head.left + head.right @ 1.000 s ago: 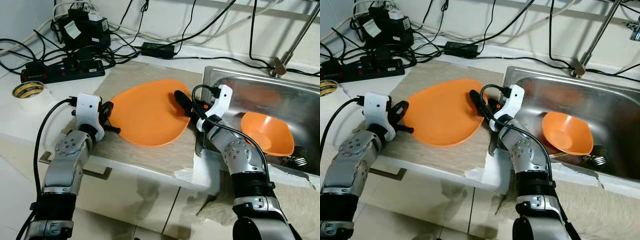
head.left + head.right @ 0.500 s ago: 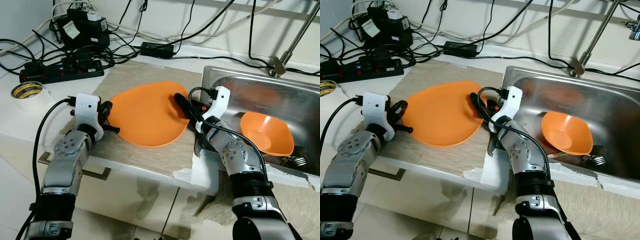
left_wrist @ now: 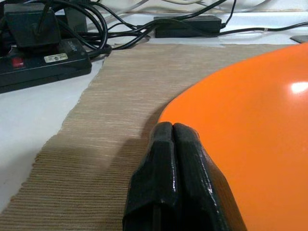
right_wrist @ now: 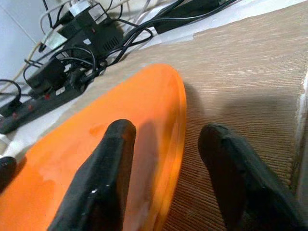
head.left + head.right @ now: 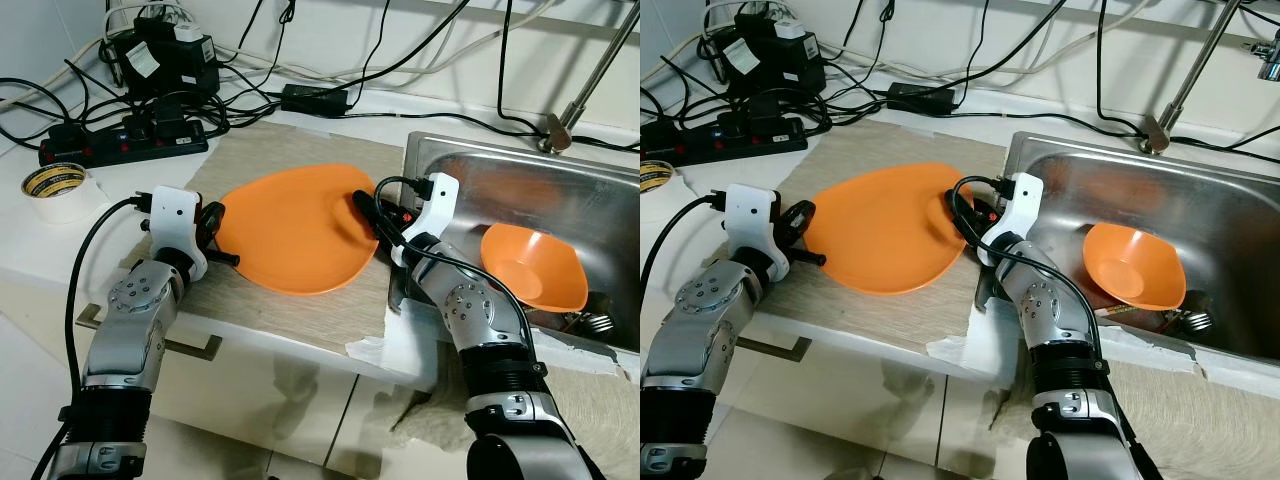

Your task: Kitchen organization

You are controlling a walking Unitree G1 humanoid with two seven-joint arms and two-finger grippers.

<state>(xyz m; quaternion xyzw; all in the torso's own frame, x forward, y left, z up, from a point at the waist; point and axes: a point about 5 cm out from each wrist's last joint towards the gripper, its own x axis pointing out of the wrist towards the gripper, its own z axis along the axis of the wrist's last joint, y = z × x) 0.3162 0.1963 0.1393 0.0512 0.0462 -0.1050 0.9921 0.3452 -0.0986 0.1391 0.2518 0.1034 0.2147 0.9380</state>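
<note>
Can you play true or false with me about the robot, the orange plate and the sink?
1. The big orange plate lies on the beige mat. True.
2. The right gripper is open, with the plate's rim between its fingers. True.
3. The steel sink holds a blue cup. False: it holds an orange bowl.
4. The left gripper is wide open. False: its fingers are pressed together beside the plate's edge.
5. The roll of tape sits on the plate. False: it sits on the white counter, off to the robot's left.
</note>
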